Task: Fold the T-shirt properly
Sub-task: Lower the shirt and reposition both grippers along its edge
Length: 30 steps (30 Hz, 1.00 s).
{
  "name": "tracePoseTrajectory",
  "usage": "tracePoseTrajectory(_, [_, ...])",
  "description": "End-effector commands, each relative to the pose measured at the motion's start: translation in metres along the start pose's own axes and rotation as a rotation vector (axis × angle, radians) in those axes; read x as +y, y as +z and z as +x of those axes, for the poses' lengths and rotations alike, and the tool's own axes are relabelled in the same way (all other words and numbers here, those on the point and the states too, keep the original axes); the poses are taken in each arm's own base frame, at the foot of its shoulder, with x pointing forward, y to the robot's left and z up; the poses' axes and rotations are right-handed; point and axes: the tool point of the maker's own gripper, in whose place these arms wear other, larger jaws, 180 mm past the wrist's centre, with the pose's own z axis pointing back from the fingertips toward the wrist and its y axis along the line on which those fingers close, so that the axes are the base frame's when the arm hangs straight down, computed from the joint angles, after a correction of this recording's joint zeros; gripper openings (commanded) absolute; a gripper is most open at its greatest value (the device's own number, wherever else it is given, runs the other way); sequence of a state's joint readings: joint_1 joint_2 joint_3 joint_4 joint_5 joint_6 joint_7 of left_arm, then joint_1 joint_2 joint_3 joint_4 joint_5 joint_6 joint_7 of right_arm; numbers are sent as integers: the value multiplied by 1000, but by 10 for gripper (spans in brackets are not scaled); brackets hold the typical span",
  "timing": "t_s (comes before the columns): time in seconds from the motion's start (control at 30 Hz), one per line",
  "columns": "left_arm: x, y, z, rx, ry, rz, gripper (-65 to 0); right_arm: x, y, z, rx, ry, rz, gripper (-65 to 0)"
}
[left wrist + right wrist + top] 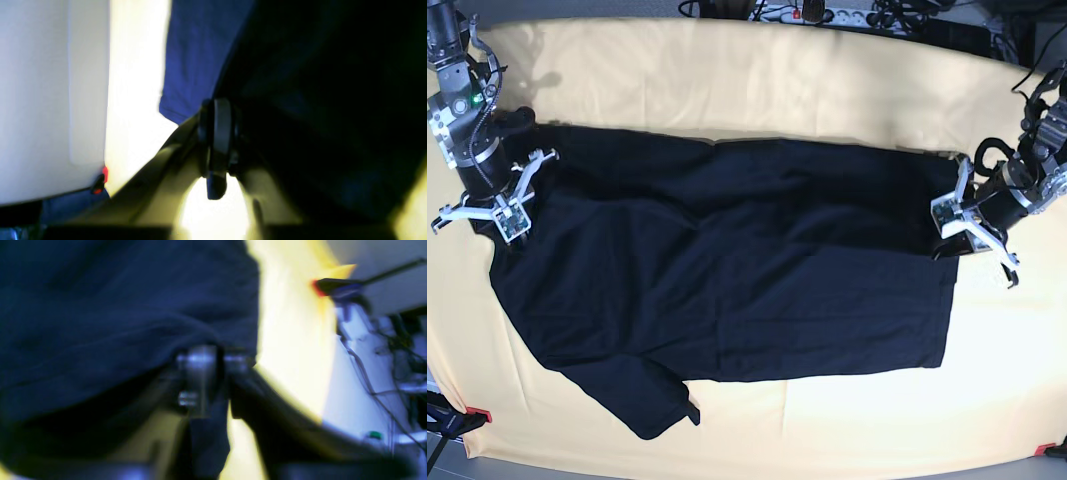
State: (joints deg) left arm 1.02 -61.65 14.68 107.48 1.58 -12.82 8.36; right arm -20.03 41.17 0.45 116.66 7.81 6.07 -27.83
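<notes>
The dark T-shirt is held up over the pale yellow table cloth, with one sleeve pointing to the front left. My left gripper is at the shirt's left edge. In the left wrist view its fingers look pressed together on a fold of the T-shirt. My right gripper sits at the shirt's right edge. In the blurred right wrist view, cloth of the T-shirt drapes over the right gripper and hangs between its fingers, which seem slightly apart.
Red clamps hold the table cloth at the front corners. A power strip and cables lie beyond the far edge. Bare yellow cloth surrounds the shirt on all sides.
</notes>
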Motion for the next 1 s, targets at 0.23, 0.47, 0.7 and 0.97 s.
tracePoseTrajectory(0.23, [24,3,1,1,142,39,-315,-17,1,10,-26,3,-61,-318])
tracePoseTrajectory(0.47, [17,1,0,10,273,21,-650,14,3,-15,110,-90,94,-409])
tracePoseTrajectory(0.7, [-42,6,13,-26,194,-302,-650,74,26,-47,237,6,376,-455])
tracePoseTrajectory(0.97, [-69,22,12,-31,130,-476,-329,110,55,-79,315,66,523,-346])
